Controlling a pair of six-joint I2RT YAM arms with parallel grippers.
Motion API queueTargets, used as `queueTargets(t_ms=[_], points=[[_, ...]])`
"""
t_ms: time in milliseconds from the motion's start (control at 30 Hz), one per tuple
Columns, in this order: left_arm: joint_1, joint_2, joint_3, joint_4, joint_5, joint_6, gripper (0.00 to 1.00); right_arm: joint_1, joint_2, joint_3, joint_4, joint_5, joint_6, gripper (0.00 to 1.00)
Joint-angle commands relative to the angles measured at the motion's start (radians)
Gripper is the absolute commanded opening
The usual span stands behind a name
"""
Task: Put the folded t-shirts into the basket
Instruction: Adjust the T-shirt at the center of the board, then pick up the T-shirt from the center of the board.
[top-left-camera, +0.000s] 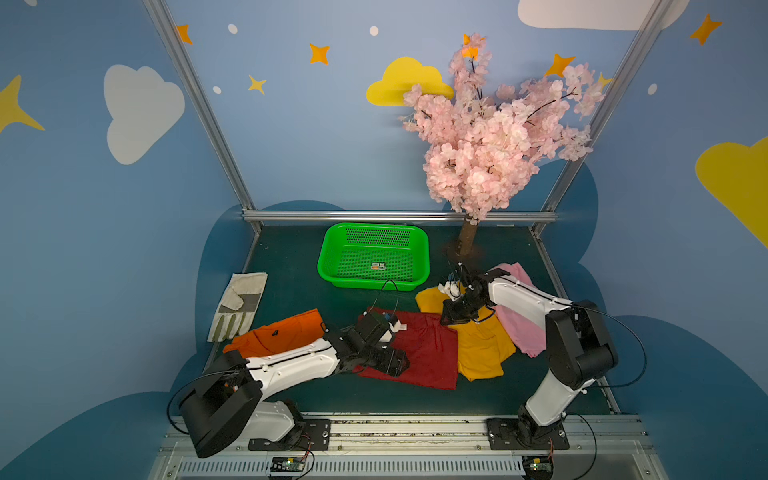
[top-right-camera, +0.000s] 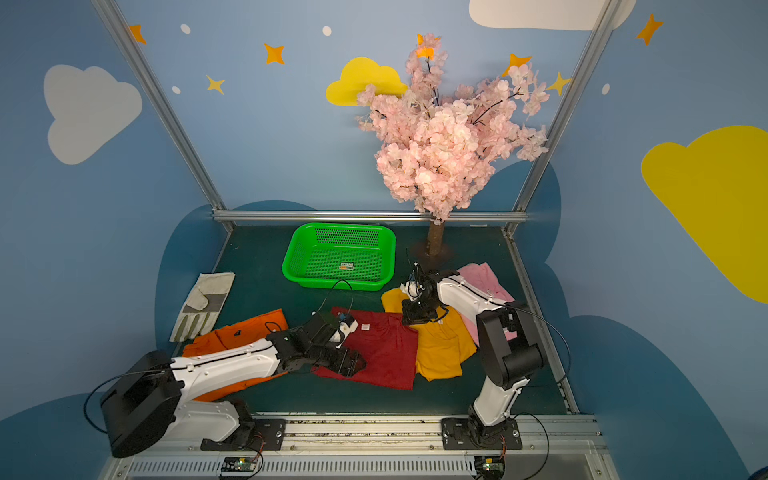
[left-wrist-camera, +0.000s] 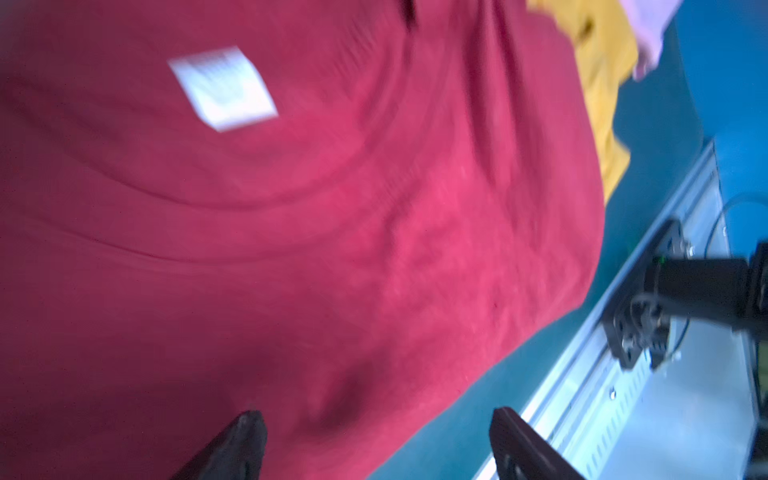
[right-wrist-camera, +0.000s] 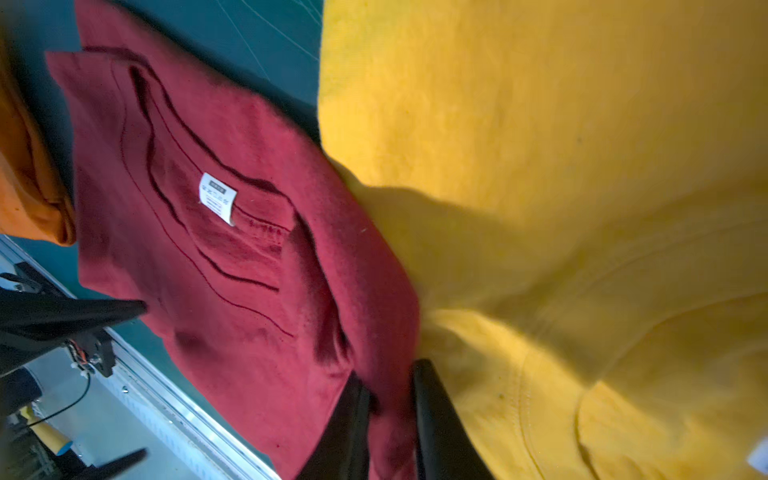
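The green basket (top-left-camera: 323, 262) (top-right-camera: 287, 262) stands at the back of the table with no shirt in it. Four folded t-shirts lie in front of it: orange (top-left-camera: 286, 332), dark red (top-left-camera: 428, 353) (left-wrist-camera: 291, 232) (right-wrist-camera: 232, 270), golden yellow (top-left-camera: 482, 353) (right-wrist-camera: 540, 145) and light pink (top-left-camera: 521, 332). My right gripper (top-left-camera: 451, 320) (right-wrist-camera: 388, 374) sits at the red shirt's far right corner beside the yellow one, its jaws close together with a fold of red cloth between them. My left gripper (top-left-camera: 399, 365) (left-wrist-camera: 376, 415) hangs open over the red shirt's near left edge, holding nothing.
A beige-and-grey work glove (top-left-camera: 239, 307) lies at the left edge. The trunk (top-left-camera: 467, 237) of a pink blossom tree stands right of the basket. A metal rail (top-left-camera: 415, 424) carrying both arm bases runs along the front edge.
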Motion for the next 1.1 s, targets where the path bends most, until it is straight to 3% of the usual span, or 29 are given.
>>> queueTargets(t_ms=[0, 167, 333, 500, 700, 1067], points=[[0.069, -0.056, 0.023, -0.043, -0.122, 0.039, 0.89, -0.004, 0.000, 0.003, 0.019, -0.013, -0.024, 0.31], [0.191, -0.078, 0.027, -0.033, -0.225, 0.081, 0.89, -0.005, -0.011, -0.012, 0.042, -0.066, -0.026, 0.41], [0.282, -0.040, 0.024, 0.033, -0.240, 0.112, 0.88, -0.004, -0.020, -0.031, 0.061, -0.122, -0.026, 0.43], [0.296, 0.036, 0.049, 0.083, -0.260, 0.192, 0.88, -0.006, -0.042, -0.050, 0.062, -0.111, -0.024, 0.44], [0.301, 0.147, 0.094, 0.105, -0.258, 0.275, 0.88, -0.013, -0.075, -0.063, 0.057, -0.086, -0.009, 0.52], [0.337, 0.325, 0.224, 0.045, -0.155, 0.315, 0.86, -0.058, -0.103, -0.085, 0.063, -0.141, -0.011, 0.60]])
